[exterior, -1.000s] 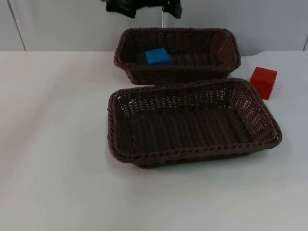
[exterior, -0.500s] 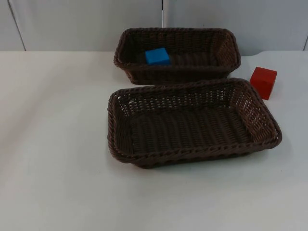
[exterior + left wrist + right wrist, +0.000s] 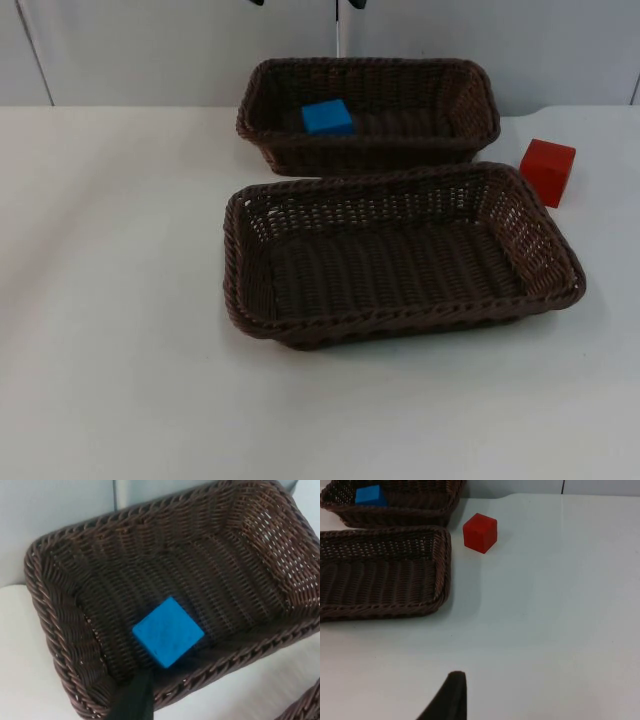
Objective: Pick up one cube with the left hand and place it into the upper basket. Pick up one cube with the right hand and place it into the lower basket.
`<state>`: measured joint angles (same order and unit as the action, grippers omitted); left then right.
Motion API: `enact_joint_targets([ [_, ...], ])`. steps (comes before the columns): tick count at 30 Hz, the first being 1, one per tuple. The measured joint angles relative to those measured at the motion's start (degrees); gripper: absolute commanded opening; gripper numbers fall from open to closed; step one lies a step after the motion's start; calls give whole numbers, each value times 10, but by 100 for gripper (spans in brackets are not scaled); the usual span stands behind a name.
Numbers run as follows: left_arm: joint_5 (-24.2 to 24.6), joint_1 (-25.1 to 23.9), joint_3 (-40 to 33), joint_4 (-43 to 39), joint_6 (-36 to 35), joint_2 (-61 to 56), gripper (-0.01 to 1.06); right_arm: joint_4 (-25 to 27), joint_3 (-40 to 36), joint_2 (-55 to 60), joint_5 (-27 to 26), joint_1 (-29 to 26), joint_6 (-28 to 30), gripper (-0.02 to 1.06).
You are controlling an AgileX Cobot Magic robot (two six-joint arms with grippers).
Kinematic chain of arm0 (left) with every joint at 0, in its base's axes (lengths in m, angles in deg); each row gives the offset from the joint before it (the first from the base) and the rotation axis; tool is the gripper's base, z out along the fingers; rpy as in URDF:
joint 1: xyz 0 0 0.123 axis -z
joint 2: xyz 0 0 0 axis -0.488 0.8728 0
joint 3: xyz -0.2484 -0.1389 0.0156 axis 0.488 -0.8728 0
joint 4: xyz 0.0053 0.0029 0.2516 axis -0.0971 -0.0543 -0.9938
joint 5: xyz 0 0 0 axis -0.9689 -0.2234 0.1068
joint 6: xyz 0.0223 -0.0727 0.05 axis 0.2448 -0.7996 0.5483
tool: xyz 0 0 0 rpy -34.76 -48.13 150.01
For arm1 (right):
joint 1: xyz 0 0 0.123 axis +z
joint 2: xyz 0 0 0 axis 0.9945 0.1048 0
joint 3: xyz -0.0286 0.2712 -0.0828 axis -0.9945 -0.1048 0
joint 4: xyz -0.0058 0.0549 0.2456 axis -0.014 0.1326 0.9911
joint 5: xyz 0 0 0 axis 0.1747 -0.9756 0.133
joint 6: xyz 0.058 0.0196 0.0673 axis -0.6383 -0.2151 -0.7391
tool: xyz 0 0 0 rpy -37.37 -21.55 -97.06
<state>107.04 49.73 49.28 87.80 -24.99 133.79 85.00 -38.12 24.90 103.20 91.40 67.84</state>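
A blue cube (image 3: 327, 117) lies free inside the upper wicker basket (image 3: 365, 63), near its left end. My left gripper (image 3: 134, 700) hovers above that basket's near rim (image 3: 45, 610), apart from the blue cube (image 3: 168, 631). The lower basket (image 3: 400, 322) holds nothing. A red cube (image 3: 548, 170) stands on the table just right of the two baskets. My right gripper (image 3: 447, 697) hangs over bare table, well short of the red cube (image 3: 480, 532) and holding nothing.
The two brown baskets sit close together, the lower basket's rim (image 3: 442, 565) a short way from the red cube. White table stretches left of the baskets and in front of them. The grey partition wall (image 3: 150, 50) closes off the back.
One second ago the left arm's black end showed above the upper basket's far rim; it has lifted away, leaving slivers at the top edge. Cubes and baskets have not moved.
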Motion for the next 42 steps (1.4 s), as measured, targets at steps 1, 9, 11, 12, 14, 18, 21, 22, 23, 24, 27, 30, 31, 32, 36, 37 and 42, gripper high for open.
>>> enact_joint_targets([
  [1, 3, 0, 0, 0, 0, -4, 102, 0, 0, 0, 0, 0, 0, 105],
  [9, -59, 0, -138, 0, 0, -94, 102, 0, 0, 0, 0, 0, 1, 105],
  [11, -77, 0, -166, 0, 0, -113, 102, 0, 0, 0, 0, 0, 1, 105],
  [12, -92, 0, -200, 0, 0, -132, 102, 0, 0, 0, 0, 0, 1, 105],
  [14, -126, 0, -259, 0, 0, -168, 102, 0, 0, 0, 0, 0, 1, 105],
  [18, -165, 0, -341, 13, 0, -220, 102, 0, 0, 0, 0, 0, 1, 105],
  [21, -194, 0, -391, 17, 0, -259, 102, 0, 0, 0, 0, 0, 1, 105],
  [22, -202, 0, -409, 18, 0, -273, 102, 0, 0, 0, 0, 0, 1, 105],
  [23, -209, 0, -421, 18, 0, -287, 102, 0, 0, 0, 0, 0, 1, 105],
  [24, -210, 0, -433, 18, 0, -299, 102, 0, 0, 0, 0, 0, 1, 105],
  [27, -202, 0, -443, 19, 0, -318, 102, 0, 0, 0, 0, 0, 1, 105],
  [30, -172, 0, -445, 12, 0, -343, 102, 0, 0, 0, 0, 0, 1, 105],
  [31, -172, 0, -445, 12, 0, -343, 102, 0, 0, 0, 0, 0, 1, 105],
  [32, -163, 0, -445, 4, -5, -351, 102, 0, 0, 0, 0, 0, 1, 105],
  [36, -147, 0, -445, -40, -51, -375, 102, 0, 0, 0, 0, 0, 1, 105],
  [37, -142, 0, -445, -59, -72, -381, 102, 0, 0, 0, 0, 0, 1, 105],
  [42, -114, 0, -445, -119, -129, -401, 102, 0, 0, 0, 0, 0, 1, 105],
])
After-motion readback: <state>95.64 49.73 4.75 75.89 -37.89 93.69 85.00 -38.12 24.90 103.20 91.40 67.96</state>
